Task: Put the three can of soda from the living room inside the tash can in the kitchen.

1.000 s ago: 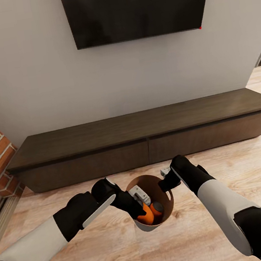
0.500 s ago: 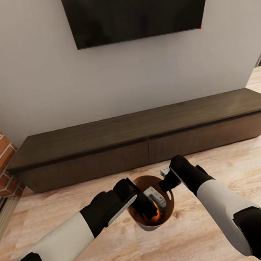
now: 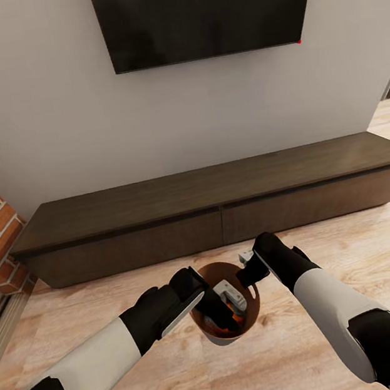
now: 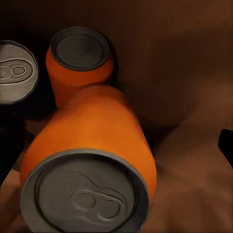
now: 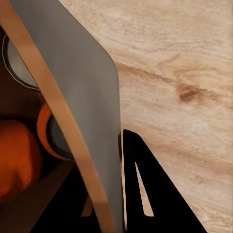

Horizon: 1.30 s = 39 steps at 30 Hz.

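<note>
Left gripper [image 3: 229,306] has sunk slightly deeper into the tash can [image 3: 257,318].
Its spread can't be told; right gripper [image 3: 250,266] pinches the rim, 3 cans [image 4: 92,160] inside.

Trash can [image 3: 255,309]: round, tapered, pale grey outside, coppery-brown inside, on light wood floor near the dark low cabinet. Contents: two orange soda cans [image 4: 97,141] [image 4: 80,65], one dark can [image 4: 14,77], grey metal tops.

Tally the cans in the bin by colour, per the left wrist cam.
Orange cans: 2, one lying in front and one standing behind it
Dark can: 1, only its grey top shows at the edge
Total: 3, all inside the bin
</note>
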Motion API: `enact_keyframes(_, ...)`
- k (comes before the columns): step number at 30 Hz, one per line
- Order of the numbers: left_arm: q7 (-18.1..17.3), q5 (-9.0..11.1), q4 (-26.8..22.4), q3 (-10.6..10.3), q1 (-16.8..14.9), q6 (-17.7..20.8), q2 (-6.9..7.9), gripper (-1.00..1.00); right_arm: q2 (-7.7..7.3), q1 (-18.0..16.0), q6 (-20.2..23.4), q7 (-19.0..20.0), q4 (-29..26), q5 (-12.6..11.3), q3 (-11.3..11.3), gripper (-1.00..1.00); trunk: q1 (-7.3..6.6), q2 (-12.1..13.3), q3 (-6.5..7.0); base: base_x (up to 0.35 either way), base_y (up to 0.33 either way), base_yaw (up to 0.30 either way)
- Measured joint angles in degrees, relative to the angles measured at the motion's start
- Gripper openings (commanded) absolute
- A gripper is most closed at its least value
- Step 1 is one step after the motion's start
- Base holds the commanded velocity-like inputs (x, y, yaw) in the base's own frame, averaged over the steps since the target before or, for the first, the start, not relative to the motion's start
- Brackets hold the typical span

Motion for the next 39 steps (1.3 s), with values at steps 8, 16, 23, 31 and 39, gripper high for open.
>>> enact_keyframes(8, -0.1, 0.2, -1.9, 0.5, -0.1, 0.0, 0.54, 1.0, -0.05, 0.0, 0.0, 0.0, 0.0, 0.0, -0.1, -1.0, 0.0, 0.0, 0.0, 0.0, 0.0, 0.0)
enact_keyframes(16, -0.5, 0.8, -21.1, 10.4, 0.1, 0.0, 13.45, 1.0, -0.14, 0.0, 0.0, 0.0, 1.0, 0.0, -0.1, -1.0, 0.0, 0.0, 0.0, 0.0, 0.0, 0.0)
enact_keyframes(23, -6.8, 0.9, -31.6, 40.7, 5.0, -0.2, 20.25, 1.0, -0.23, 0.0, 0.0, -0.5, 1.7, 0.2, -0.1, -1.0, 0.0, 0.0, 0.0, 0.0, 0.0, 0.0)
enact_keyframes(31, -10.2, -5.2, -30.7, 68.5, 26.1, -18.4, 20.49, 1.0, -0.58, 0.0, 0.0, -0.5, 2.1, -0.1, -0.6, -1.0, 0.0, 0.0, -0.01, 0.0, 0.0, 0.0)
enact_keyframes(39, -3.8, -12.9, -3.8, 71.1, 39.3, -55.4, 17.5, 1.0, -4.47, -2.1, 0.1, -0.5, 5.4, -0.5, -1.1, -1.0, 0.0, 0.0, -0.01, 0.0, 0.0, 0.0)
